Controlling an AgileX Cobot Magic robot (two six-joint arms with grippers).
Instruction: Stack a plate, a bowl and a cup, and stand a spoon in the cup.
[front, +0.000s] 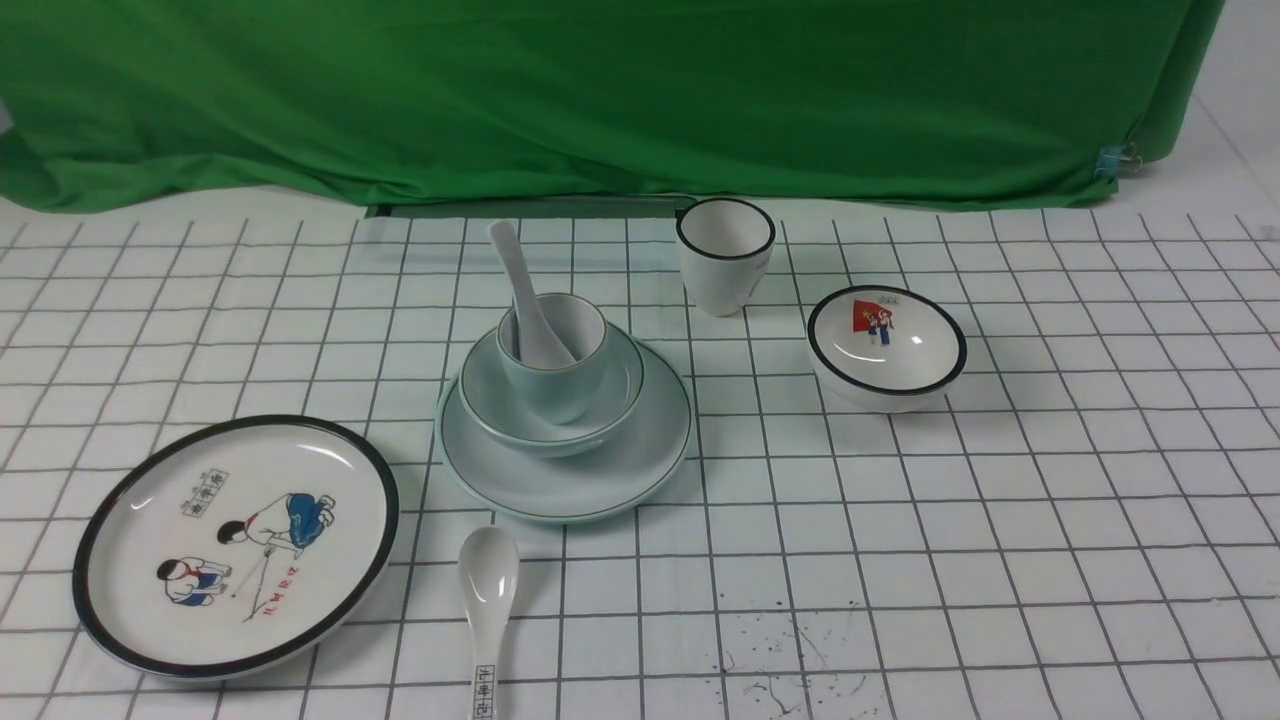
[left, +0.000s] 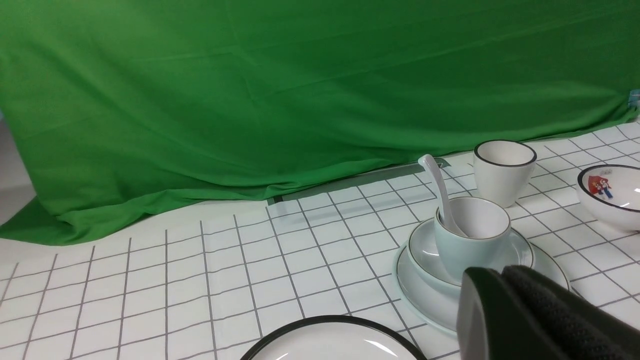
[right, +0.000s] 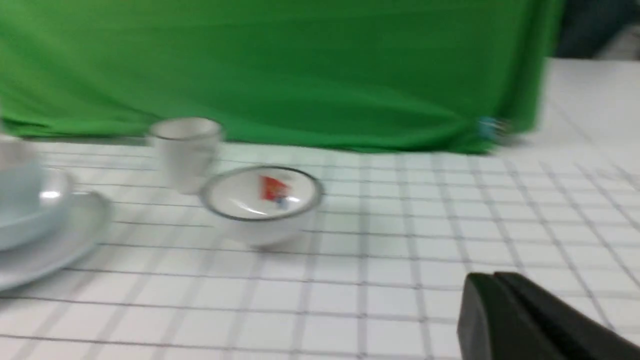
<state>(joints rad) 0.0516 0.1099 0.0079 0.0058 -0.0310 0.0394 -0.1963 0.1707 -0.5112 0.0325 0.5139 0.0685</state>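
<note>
At the table's centre the plate (front: 640, 455) carried the bowl (front: 610, 395), the cup (front: 560, 385) and the upright spoon (front: 525, 295); both the left gripper (left: 505, 300) and right gripper (right: 492, 312) were closed, empty, best retracted clear without nudging it

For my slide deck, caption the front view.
Spoon stands in cup, stacked on bowl and plate.

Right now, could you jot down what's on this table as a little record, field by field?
stack: pale blue-green plate, plain bowl on it, cup in the bowl
spoon in cup: plain white spoon, handle leaning out
spare spoon: lettered spoon lying on the cloth
left side: cartoon plate
right side: black-rimmed cup, picture bowl
grippers: right gripper shut, holding nothing
</note>
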